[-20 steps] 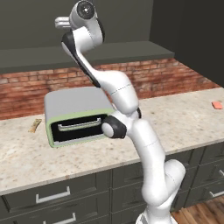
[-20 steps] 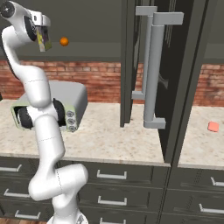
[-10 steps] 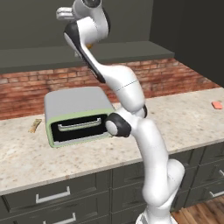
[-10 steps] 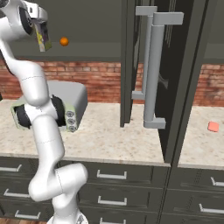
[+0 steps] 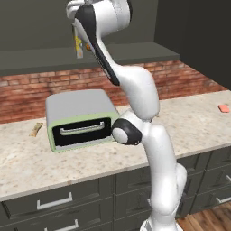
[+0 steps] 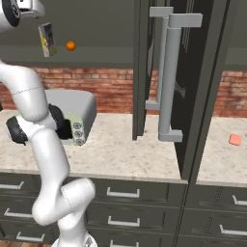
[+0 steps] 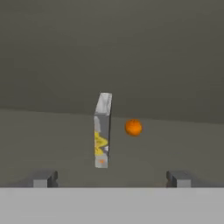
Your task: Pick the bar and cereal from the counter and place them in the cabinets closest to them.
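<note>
Cereal [image 7: 102, 130] standing upright on cabinet shelf [image 7: 52, 140], just beside small orange ball [image 7: 133, 127]. Tool [image 7: 109, 178] spread wide, holding nothing, cereal clear of both fingertips. Cereal half looks done. Bar [image 5: 36, 129] lying on bench [image 5: 189, 117] left of toaster oven [image 5: 81, 118], not yet picked; that half remains.
</note>
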Robot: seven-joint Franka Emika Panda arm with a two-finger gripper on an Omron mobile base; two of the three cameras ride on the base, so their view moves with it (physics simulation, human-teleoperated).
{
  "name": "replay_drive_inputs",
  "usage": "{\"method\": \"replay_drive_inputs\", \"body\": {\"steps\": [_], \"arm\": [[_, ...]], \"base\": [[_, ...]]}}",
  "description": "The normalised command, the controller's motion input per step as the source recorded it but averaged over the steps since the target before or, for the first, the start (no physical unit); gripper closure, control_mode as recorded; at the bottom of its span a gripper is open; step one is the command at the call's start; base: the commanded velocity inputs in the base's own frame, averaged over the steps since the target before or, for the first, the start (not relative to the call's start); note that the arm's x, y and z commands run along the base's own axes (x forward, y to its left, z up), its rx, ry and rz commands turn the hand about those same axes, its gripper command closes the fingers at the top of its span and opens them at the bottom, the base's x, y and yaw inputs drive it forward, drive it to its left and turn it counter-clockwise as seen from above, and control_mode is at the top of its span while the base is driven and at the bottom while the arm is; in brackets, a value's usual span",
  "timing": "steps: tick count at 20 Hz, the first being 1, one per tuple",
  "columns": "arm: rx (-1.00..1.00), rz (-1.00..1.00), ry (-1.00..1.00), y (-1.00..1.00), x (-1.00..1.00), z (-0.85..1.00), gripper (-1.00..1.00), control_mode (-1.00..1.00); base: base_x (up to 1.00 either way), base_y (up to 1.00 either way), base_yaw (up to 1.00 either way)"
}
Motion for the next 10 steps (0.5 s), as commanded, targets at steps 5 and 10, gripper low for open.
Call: {"method": "replay_drive_inputs", "body": {"steps": [5,10], "arm": [[-0.17,0.06,0.0,-0.32,-1.0,-0.96,-1.0,-1.0],[-0.18,0.02,0.0,-0.25,-1.0,-1.0,-1.0,-1.0]], "base": [[0.0,0.0,0.0],[0.0,0.0,0.0]]}}
